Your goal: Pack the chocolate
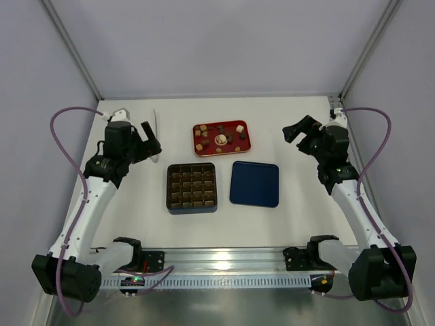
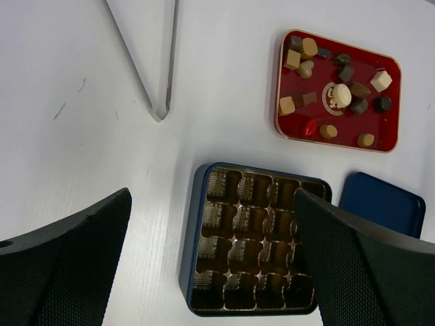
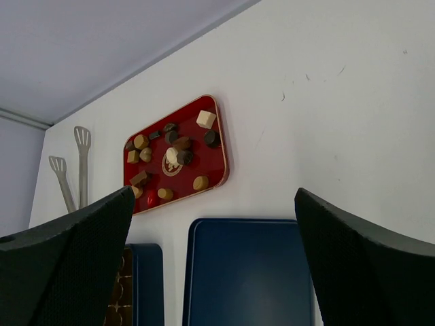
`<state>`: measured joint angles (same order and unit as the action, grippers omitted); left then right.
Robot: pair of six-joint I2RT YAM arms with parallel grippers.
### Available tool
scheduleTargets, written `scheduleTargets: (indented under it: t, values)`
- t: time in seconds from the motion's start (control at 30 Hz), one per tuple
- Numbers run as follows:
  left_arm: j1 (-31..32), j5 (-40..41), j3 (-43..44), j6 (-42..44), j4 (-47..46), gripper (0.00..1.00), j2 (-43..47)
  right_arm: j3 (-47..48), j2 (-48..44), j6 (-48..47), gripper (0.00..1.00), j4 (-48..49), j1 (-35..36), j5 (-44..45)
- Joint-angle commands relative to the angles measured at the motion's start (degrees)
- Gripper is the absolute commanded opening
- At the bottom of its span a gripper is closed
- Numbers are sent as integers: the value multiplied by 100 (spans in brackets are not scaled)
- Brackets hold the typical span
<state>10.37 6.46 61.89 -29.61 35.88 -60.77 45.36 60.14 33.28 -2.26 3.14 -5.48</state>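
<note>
Several small chocolates (image 1: 221, 138) in dark brown, tan and cream lie on a red tray (image 1: 247, 140) at the table's middle back; they also show in the left wrist view (image 2: 340, 95) and the right wrist view (image 3: 171, 157). The dark gridded box (image 1: 192, 187) stands in front of the tray, its compartments empty (image 2: 253, 248). The navy lid (image 1: 255, 183) lies flat to its right. My left gripper (image 1: 149, 141) is open and empty, raised left of the box. My right gripper (image 1: 297, 133) is open and empty, raised right of the tray.
Metal tongs (image 1: 155, 123) lie on the table at the back left, near my left gripper; they also show in the left wrist view (image 2: 158, 81) and the right wrist view (image 3: 75, 159). Grey walls enclose the white table on three sides.
</note>
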Motion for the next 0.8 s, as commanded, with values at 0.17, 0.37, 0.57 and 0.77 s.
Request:
scheduleTargets:
  t: [0.17,0.37,0.57,0.77]
  values:
    - [-18,707,358,25,-274,100,-663,130,155,-216,100,121,-6,-277]
    - [-87,980,578,183,-705,100,-1636,87,218,-322,100,164,12,-682]
    - [-439,515,912,182,-1179,100,-2858,104,244,-313,100,173,73,-859]
    - [-589,452,1492,350,-1338,100,-3993,87,209,-269,100,191,82,-990]
